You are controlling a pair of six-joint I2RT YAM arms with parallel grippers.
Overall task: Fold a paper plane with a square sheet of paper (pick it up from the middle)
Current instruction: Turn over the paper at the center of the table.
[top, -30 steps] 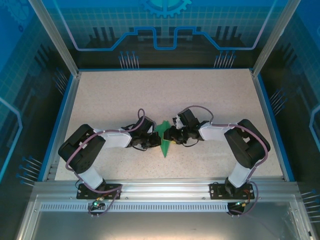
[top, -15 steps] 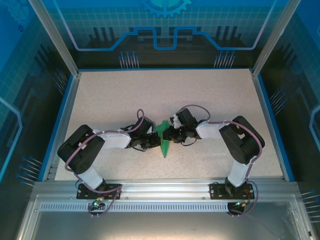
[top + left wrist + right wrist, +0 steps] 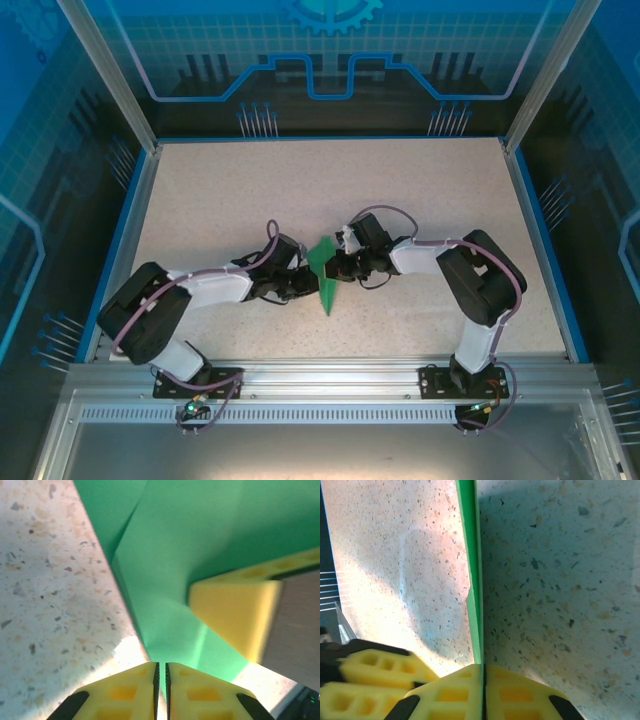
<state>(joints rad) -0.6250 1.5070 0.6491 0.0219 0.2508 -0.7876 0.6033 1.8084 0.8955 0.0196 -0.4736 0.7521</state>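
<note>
Mid-bench (image 3: 220, 200), between my two hands: one paper plane (image 3: 325, 275), slim tip pointing toward my bases. Left hand (image 3: 161, 690) not holding it, fingers nearly touching; right hand (image 3: 484, 690) clamping its edge, fingers pressed together.

Inventory, by count.

- Desk (image 3: 300, 190), speckled top: one.
- Robot arms: two, namely left arm (image 3: 205, 285) and right arm (image 3: 470, 275).
- Arm bases on the near rail: two, left base (image 3: 197, 381) and right base (image 3: 465, 379).
- Grippers: two, namely left gripper (image 3: 160, 690) and right gripper (image 3: 483, 695).
- Yellow fingers: two per gripper, four in all; left fingers (image 3: 125, 696), right fingers (image 3: 520, 696).
- Slanted metal posts: two, left post (image 3: 105, 70) and right post (image 3: 553, 70).
- Folded green paper (image 3: 325, 272): one piece.
</note>
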